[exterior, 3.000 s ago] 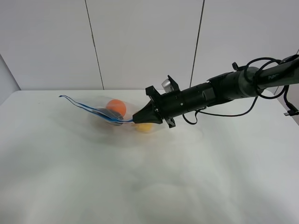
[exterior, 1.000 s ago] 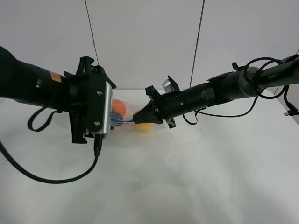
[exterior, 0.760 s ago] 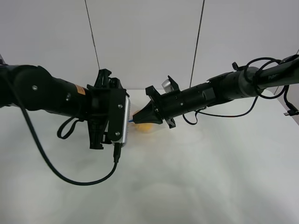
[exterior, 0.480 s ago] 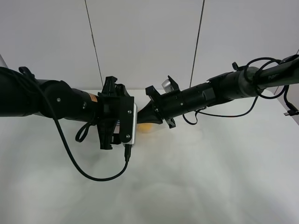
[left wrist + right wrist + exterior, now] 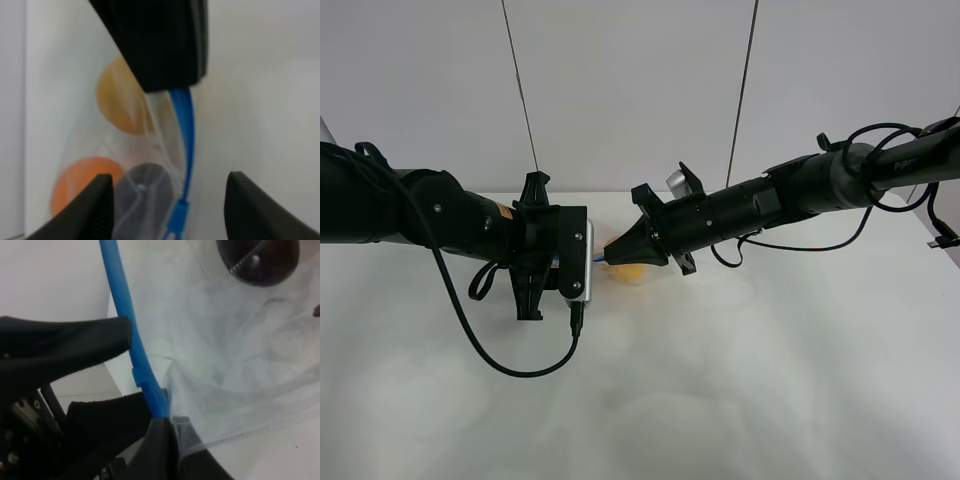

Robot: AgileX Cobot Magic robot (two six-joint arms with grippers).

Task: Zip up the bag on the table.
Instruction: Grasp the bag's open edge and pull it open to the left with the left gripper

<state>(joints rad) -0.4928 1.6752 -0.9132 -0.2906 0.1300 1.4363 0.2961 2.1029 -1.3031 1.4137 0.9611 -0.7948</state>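
Note:
The bag [image 5: 150, 150] lies on the white table [image 5: 720, 380]; through the clear plastic I see an orange [image 5: 75, 185], a yellow pear [image 5: 120, 105] and a dark eggplant [image 5: 147, 190]. Its blue zip strip [image 5: 184, 130] runs from the right gripper [image 5: 610, 257], which is shut on the strip's end [image 5: 152, 395]. My left gripper [image 5: 170, 180] straddles the strip near its slider [image 5: 177, 220], fingers [image 5: 95, 210] apart with a gap on each side. From the exterior view the left arm hides most of the bag; only the pear [image 5: 630, 272] shows.
The left wrist camera housing [image 5: 580, 262] hangs well above the table beside the right gripper's tip, its cable looping toward the front. Both arms meet near the back middle of the table. A white panelled wall [image 5: 640, 90] stands behind.
The left arm swung in from the left over the bag, then drew back slightly to the left. Its jaws have narrowed around the strip. The right gripper has kept its hold.

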